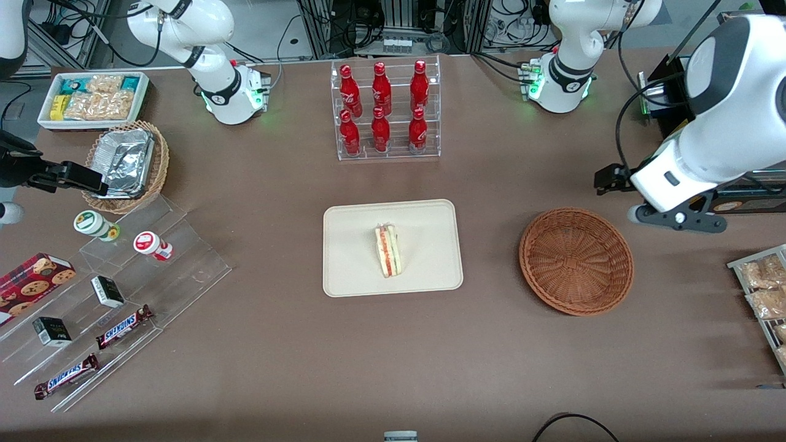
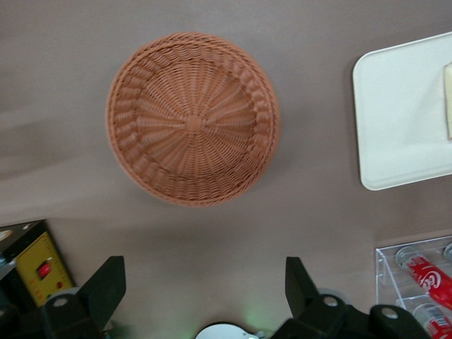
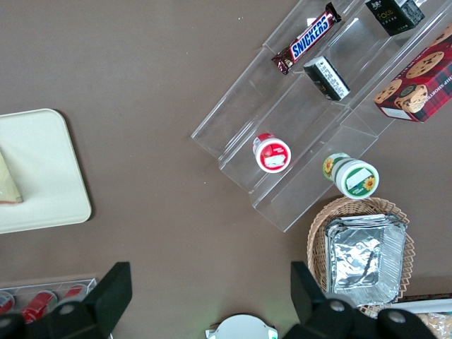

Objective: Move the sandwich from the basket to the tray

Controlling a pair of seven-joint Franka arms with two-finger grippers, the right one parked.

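The sandwich (image 1: 388,250), a pale wedge with a red and green filling stripe, lies on the cream tray (image 1: 344,282) in the middle of the table. The reddish-brown wicker basket (image 1: 576,261) stands beside the tray, toward the working arm's end, with nothing in it. My left gripper (image 1: 609,178) hangs raised above the table, a little farther from the front camera than the basket. In the left wrist view the gripper (image 2: 203,282) is open and holds nothing, and the basket (image 2: 192,119), the tray (image 2: 395,120) and an edge of the sandwich (image 2: 448,99) show.
A clear rack of red bottles (image 1: 385,110) stands farther from the front camera than the tray. Toward the parked arm's end are a snack bin (image 1: 92,98), a foil-tray basket (image 1: 126,166) and acrylic steps (image 1: 123,294) with snacks. Packets on a rack (image 1: 761,294) lie at the working arm's end.
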